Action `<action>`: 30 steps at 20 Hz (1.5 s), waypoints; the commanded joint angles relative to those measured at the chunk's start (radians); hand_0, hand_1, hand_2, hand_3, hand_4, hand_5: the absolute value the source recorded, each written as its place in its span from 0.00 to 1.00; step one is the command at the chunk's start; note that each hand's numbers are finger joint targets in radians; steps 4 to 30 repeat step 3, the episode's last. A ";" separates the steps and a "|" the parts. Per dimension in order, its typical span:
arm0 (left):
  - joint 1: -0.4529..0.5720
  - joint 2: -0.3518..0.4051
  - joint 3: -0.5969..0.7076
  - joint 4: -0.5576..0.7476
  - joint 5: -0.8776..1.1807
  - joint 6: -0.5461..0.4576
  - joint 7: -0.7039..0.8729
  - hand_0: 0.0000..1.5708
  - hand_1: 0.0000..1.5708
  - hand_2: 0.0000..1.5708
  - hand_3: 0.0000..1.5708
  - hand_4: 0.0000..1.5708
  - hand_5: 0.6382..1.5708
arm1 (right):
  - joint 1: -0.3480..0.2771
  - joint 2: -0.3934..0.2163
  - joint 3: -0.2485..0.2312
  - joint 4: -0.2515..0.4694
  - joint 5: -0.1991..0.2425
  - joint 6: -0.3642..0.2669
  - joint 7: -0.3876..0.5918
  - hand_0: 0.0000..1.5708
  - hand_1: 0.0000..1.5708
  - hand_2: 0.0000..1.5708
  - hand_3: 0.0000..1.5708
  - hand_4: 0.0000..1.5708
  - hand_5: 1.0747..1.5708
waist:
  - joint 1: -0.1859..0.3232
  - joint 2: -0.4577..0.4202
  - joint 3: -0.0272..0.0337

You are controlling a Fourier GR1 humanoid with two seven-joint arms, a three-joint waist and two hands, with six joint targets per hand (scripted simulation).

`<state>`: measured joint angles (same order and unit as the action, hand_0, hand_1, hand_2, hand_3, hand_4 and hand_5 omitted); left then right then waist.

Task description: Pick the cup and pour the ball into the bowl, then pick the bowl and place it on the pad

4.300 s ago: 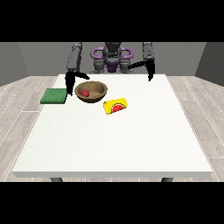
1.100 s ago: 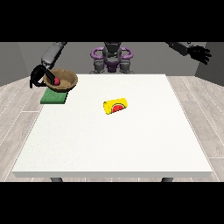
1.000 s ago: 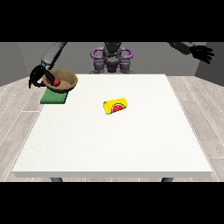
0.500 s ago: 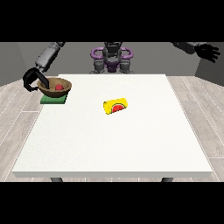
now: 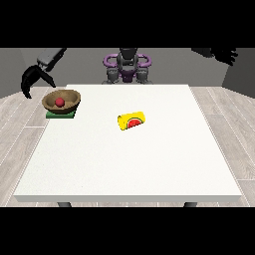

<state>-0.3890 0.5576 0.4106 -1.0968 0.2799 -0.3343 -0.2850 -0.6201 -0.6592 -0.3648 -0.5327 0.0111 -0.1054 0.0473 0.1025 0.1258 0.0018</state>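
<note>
Now brown bowl (image 5: 62, 101) holds seemingly red ball (image 5: 60, 102).

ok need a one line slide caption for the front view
Wooden bowl holding the red ball sits on the green pad; yellow cup lies tipped over mid-table.

No readable text or labels anywhere

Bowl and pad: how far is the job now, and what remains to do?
It looks finished. The red ball lies in the bowl, the yellow cup lies on its side mid-table, and the bowl sits on the green pad. The hand at the view's left is off the bowl, fingers hanging open; the hand at the view's right is raised aside. Nothing seems left.
</note>
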 commanded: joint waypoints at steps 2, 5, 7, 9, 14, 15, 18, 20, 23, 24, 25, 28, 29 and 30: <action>0.037 -0.089 -0.081 -0.001 -0.043 0.048 0.083 0.00 0.00 0.00 0.00 0.57 0.99 | -0.060 0.056 0.057 -0.068 0.005 0.058 0.078 0.00 0.00 0.00 0.00 0.26 0.62 | -0.029 -0.197 -0.0026; 0.052 -0.104 -0.089 0.015 -0.056 0.075 0.112 0.00 0.00 0.00 0.00 0.57 0.99 | -0.052 0.105 0.064 -0.088 -0.009 0.069 0.065 0.00 0.00 0.00 0.00 0.30 0.72 | -0.061 -0.248 -0.0026; 0.052 -0.104 -0.089 0.015 -0.056 0.075 0.112 0.00 0.00 0.00 0.00 0.57 0.99 | -0.052 0.105 0.064 -0.088 -0.009 0.069 0.065 0.00 0.00 0.00 0.00 0.30 0.72 | -0.061 -0.248 -0.0026; 0.052 -0.104 -0.089 0.015 -0.056 0.075 0.112 0.00 0.00 0.00 0.00 0.57 0.99 | -0.052 0.105 0.064 -0.088 -0.009 0.069 0.065 0.00 0.00 0.00 0.00 0.30 0.72 | -0.061 -0.248 -0.0026; 0.052 -0.104 -0.089 0.015 -0.056 0.075 0.112 0.00 0.00 0.00 0.00 0.57 0.99 | -0.052 0.105 0.064 -0.088 -0.009 0.069 0.065 0.00 0.00 0.00 0.00 0.30 0.72 | -0.061 -0.248 -0.0026; 0.052 -0.104 -0.089 0.015 -0.056 0.075 0.112 0.00 0.00 0.00 0.00 0.57 0.99 | -0.052 0.105 0.064 -0.088 -0.009 0.069 0.065 0.00 0.00 0.00 0.00 0.30 0.72 | -0.061 -0.248 -0.0026; 0.052 -0.104 -0.089 0.015 -0.056 0.075 0.112 0.00 0.00 0.00 0.00 0.57 0.99 | -0.052 0.105 0.064 -0.088 -0.009 0.069 0.065 0.00 0.00 0.00 0.00 0.30 0.72 | -0.061 -0.248 -0.0026; 0.052 -0.104 -0.089 0.015 -0.056 0.075 0.112 0.00 0.00 0.00 0.00 0.57 0.99 | -0.052 0.105 0.064 -0.088 -0.009 0.069 0.065 0.00 0.00 0.00 0.00 0.30 0.72 | -0.061 -0.248 -0.0026; 0.052 -0.104 -0.089 0.015 -0.056 0.075 0.112 0.00 0.00 0.00 0.00 0.57 0.99 | -0.052 0.105 0.064 -0.088 -0.009 0.069 0.065 0.00 0.00 0.00 0.00 0.30 0.72 | -0.061 -0.248 -0.0026; 0.052 -0.104 -0.089 0.015 -0.056 0.075 0.112 0.00 0.00 0.00 0.00 0.57 0.99 | -0.052 0.105 0.064 -0.088 -0.009 0.069 0.065 0.00 0.00 0.00 0.00 0.30 0.72 | -0.061 -0.248 -0.0026; 0.052 -0.104 -0.089 0.015 -0.056 0.075 0.112 0.00 0.00 0.00 0.00 0.57 0.99 | -0.052 0.105 0.064 -0.088 -0.009 0.069 0.065 0.00 0.00 0.00 0.00 0.30 0.72 | -0.061 -0.248 -0.0026; 0.052 -0.104 -0.089 0.015 -0.056 0.075 0.112 0.00 0.00 0.00 0.00 0.57 0.99 | -0.052 0.105 0.064 -0.088 -0.009 0.069 0.065 0.00 0.00 0.00 0.00 0.30 0.72 | -0.061 -0.248 -0.0026; 0.052 -0.104 -0.089 0.015 -0.056 0.075 0.112 0.00 0.00 0.00 0.00 0.57 0.99 | -0.052 0.105 0.064 -0.088 -0.009 0.069 0.065 0.00 0.00 0.00 0.00 0.30 0.72 | -0.061 -0.248 -0.0026; 0.052 -0.104 -0.089 0.015 -0.056 0.075 0.112 0.00 0.00 0.00 0.00 0.57 0.99 | -0.052 0.105 0.064 -0.088 -0.009 0.069 0.065 0.00 0.00 0.00 0.00 0.30 0.72 | -0.061 -0.248 -0.0026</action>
